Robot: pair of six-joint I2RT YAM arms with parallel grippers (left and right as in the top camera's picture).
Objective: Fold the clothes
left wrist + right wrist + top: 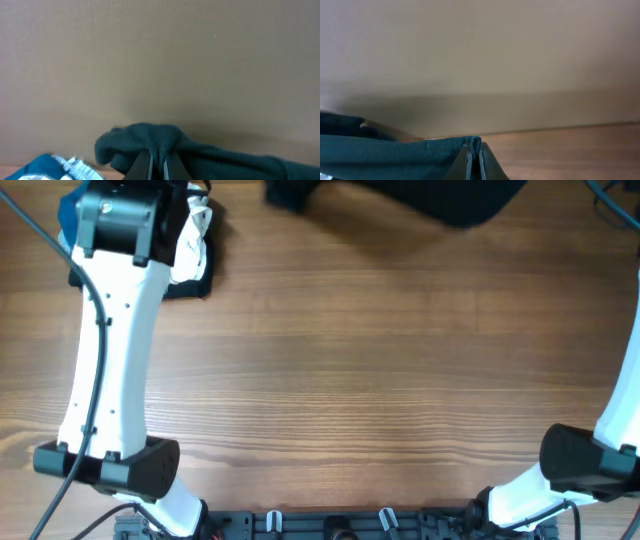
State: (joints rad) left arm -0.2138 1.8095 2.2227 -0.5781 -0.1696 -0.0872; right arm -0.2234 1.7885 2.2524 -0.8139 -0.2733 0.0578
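Observation:
The black garment (pixel 420 200) hangs in the air between my grippers, partly cut off by the top of the overhead view. My left gripper (pixel 158 167) is shut on a bunched fold of the black garment (pixel 215 157). My right gripper (pixel 474 165) is shut on a thin edge of the same garment (pixel 390 157), which stretches away to its left. Neither gripper's fingers show in the overhead view. The left arm (pixel 110 350) reaches to the far left. The right arm (pixel 590 460) leaves the frame at the right. No logo or lettering shows.
A white garment with dark stripes (pixel 195 240) and blue folded clothing (pixel 68 215) sit at the far left under the left arm; they also show in the left wrist view (pixel 55 167). Bare wooden table (pixel 380 380) fills the middle. A plain wall stands behind.

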